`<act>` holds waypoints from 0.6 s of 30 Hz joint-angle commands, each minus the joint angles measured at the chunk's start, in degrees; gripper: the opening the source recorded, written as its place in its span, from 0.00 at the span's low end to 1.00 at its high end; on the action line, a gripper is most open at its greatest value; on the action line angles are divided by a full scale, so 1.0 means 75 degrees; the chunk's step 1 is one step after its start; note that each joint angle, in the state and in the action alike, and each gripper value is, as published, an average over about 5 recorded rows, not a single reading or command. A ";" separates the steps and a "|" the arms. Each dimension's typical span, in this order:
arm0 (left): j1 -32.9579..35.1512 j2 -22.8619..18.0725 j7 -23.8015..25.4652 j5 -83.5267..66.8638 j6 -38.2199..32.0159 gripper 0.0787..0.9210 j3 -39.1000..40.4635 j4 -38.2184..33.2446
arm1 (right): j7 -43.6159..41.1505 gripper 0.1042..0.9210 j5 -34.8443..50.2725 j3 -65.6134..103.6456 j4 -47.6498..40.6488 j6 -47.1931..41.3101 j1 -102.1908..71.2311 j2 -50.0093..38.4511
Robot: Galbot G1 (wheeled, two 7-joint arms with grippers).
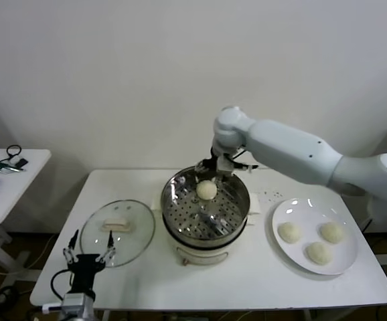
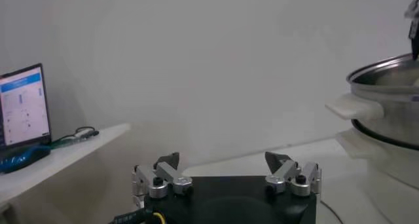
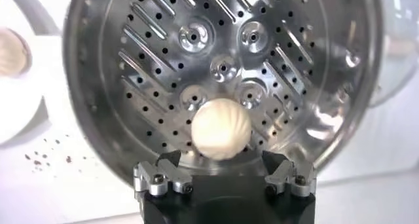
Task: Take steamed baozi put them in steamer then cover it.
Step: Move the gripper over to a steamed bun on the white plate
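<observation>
- Table (image 1: 247, 281): white, it carries everything; the steamer serves as landmark below.
- Right arm (image 1: 294, 154): reaches in from the plate side and over the steamer's far rim, so its gripper hangs above the tray for a drop.
- Steamer (image 1: 237, 221): mid-table, uncovered, perforated tray exposed and ready for loading.
- Lid (image 1: 118, 231): lies flat just beside the steamer on the robot's left, set aside; covering looks like the last step.
- Plate (image 1: 344, 261): just beside the steamer on the opposite side, holding three baozi (image 1: 319, 252) awaiting transfer.
- Right gripper (image 3: 224, 173): above the steamer's far half, jaws apart, gripping nothing.
- Left gripper (image 2: 226, 173): parked near the table's front edge beyond the lid, jaws apart, empty.
- One bun (image 3: 221, 128): in the steamer's far half, on or just above the tray between the spread fingers; apparently released.
</observation>
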 commanded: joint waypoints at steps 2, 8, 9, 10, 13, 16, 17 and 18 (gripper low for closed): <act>0.0100 0.0002 0.0004 -0.0004 -0.0008 0.88 0.0015 -0.0127 | 0.0474 0.88 0.4136 -0.2483 0.0752 -0.2919 0.2094 -0.2142; 0.0183 0.0012 -0.0027 0.0091 0.0018 0.88 0.0037 -0.0197 | -0.0208 0.88 0.4996 -0.2430 0.0725 -0.4580 0.1705 -0.3199; 0.0197 0.0012 -0.0039 0.0109 0.0019 0.88 0.0039 -0.0211 | -0.0241 0.88 0.5060 -0.2351 0.0714 -0.4835 0.1544 -0.3326; 0.0210 0.0010 -0.0049 0.0117 0.0015 0.88 0.0039 -0.0227 | -0.0262 0.88 0.5109 -0.2295 0.0706 -0.5041 0.1400 -0.3423; 0.0241 -0.0025 -0.0068 0.0113 0.0017 0.88 0.0032 -0.0300 | -0.0244 0.88 0.5227 -0.2253 0.0701 -0.5388 0.0973 -0.3653; 0.0254 -0.0073 -0.0077 0.0092 0.0030 0.88 0.0004 -0.0368 | -0.0269 0.88 0.5041 -0.2277 0.0691 -0.5465 0.0558 -0.3776; 0.0259 -0.0083 -0.0078 0.0085 0.0029 0.88 -0.0005 -0.0386 | -0.0279 0.88 0.4927 -0.2240 0.0666 -0.5468 0.0372 -0.3804; 0.0267 -0.0089 -0.0074 0.0077 0.0030 0.88 -0.0012 -0.0404 | -0.0281 0.88 0.4816 -0.2180 0.0633 -0.5466 0.0201 -0.3822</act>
